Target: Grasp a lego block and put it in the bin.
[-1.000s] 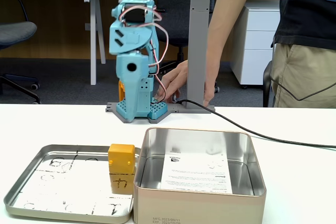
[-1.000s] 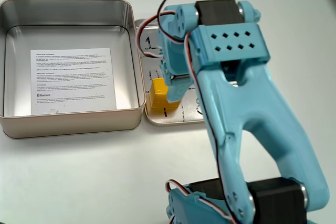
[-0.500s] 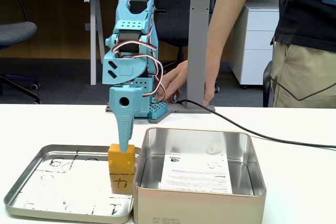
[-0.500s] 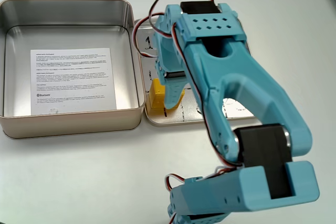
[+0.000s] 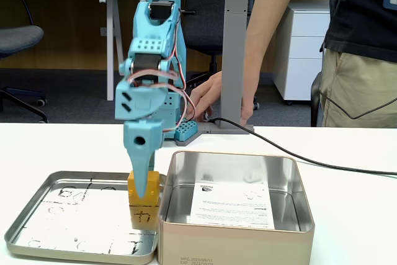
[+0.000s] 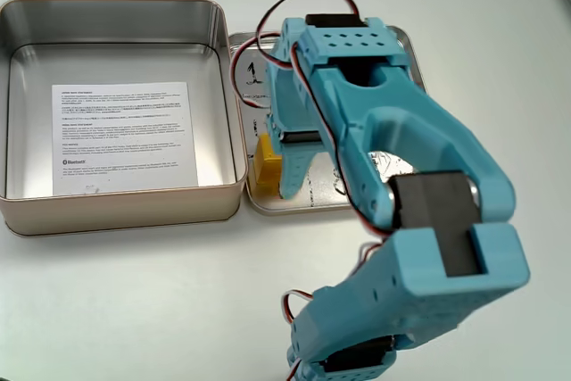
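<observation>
Over the tray: gripper (image 5: pixel 142 192) has dropped onto the block (image 5: pixel 138 206).
Half a second back it only reached the block's top; whether it is clenched cannot be told. The block sits left of the bin (image 5: pixel 236 228), unlifted.

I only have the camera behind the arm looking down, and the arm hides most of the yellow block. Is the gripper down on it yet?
Observer: In the front fixed view the gripper has its tip down over the front face of the lego block.
Operator: Is the block loose on the table?
Observer: No, it stands in the shallow tray, right beside the bin.
Operator: Anyone near the rig?
Observer: A person's hand rests by the post behind the arm's base.
</observation>
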